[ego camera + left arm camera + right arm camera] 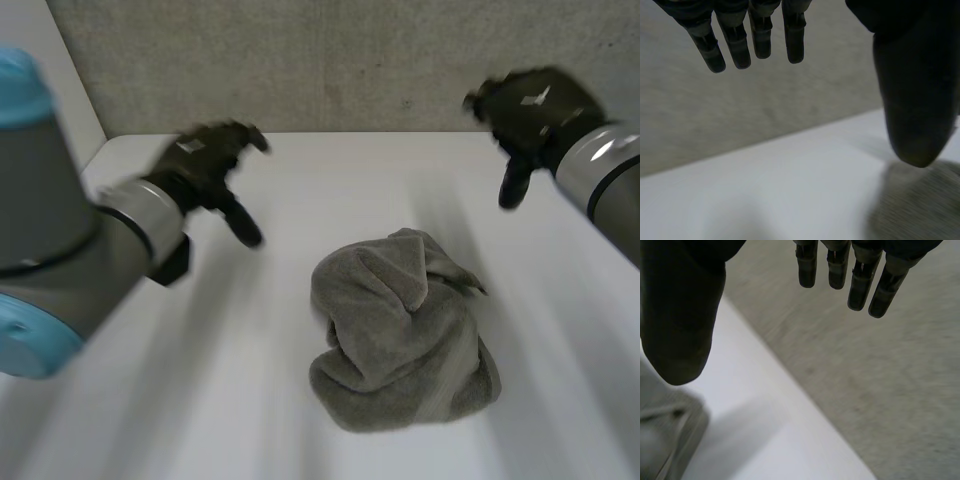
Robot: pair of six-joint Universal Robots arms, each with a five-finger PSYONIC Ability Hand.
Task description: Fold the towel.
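A grey towel (405, 330) lies crumpled in a heap on the white table (200, 400), right of the middle. My left hand (205, 165) hovers above the table's far left, well away from the towel, fingers straight and empty. In the left wrist view its fingers (752, 35) and thumb (915, 90) spread wide, with a bit of the towel (920, 205) below the thumb. My right hand (530, 115) hangs high at the far right, open and holding nothing. Its own view has the fingers (855, 275) straight, the thumb (680, 325) apart, and the towel's edge (665, 440) beneath the thumb.
A grey speckled wall (350, 60) stands along the table's far edge. The table's left edge (90, 150) runs near my left arm. Bare white tabletop surrounds the towel on all sides.
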